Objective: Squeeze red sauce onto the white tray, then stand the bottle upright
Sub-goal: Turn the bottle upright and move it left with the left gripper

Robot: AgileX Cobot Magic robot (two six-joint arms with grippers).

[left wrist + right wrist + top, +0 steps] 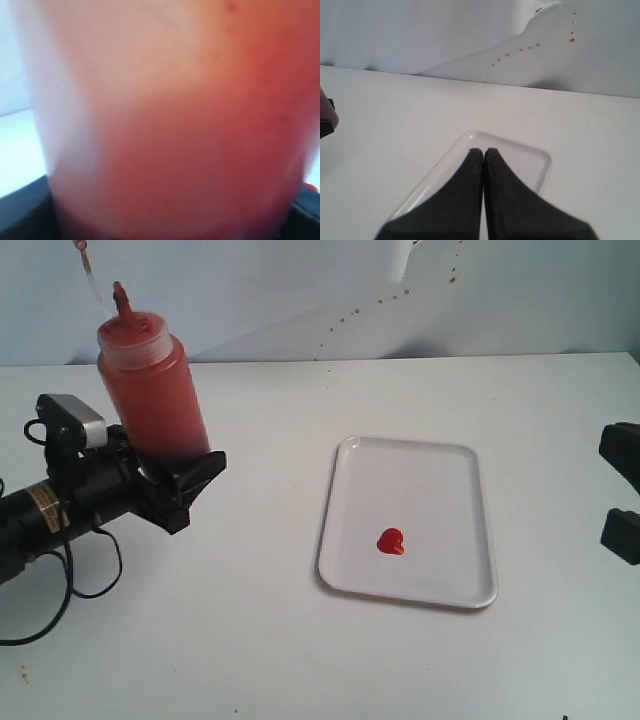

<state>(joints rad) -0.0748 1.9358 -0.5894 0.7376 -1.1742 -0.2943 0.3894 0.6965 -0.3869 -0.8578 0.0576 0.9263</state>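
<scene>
The bottle (150, 390), translucent and full of red sauce, stands nearly upright at the left of the table, its pointed red nozzle on top. My left gripper (178, 472) is closed around its lower part, and the bottle's base is hidden behind the black fingers. The bottle (175, 125) fills the left wrist view as a red blur. The white tray (450, 475) lies right of centre with a small heart-shaped blob of red sauce (391, 541) on it. My right gripper (484, 151) is shut and empty, hovering near the tray's (532, 162) right side.
Small red specks (520, 50) dot the pale back wall. The left arm's black cable (90, 585) loops on the table at the left. Bare white table lies between the bottle and the tray.
</scene>
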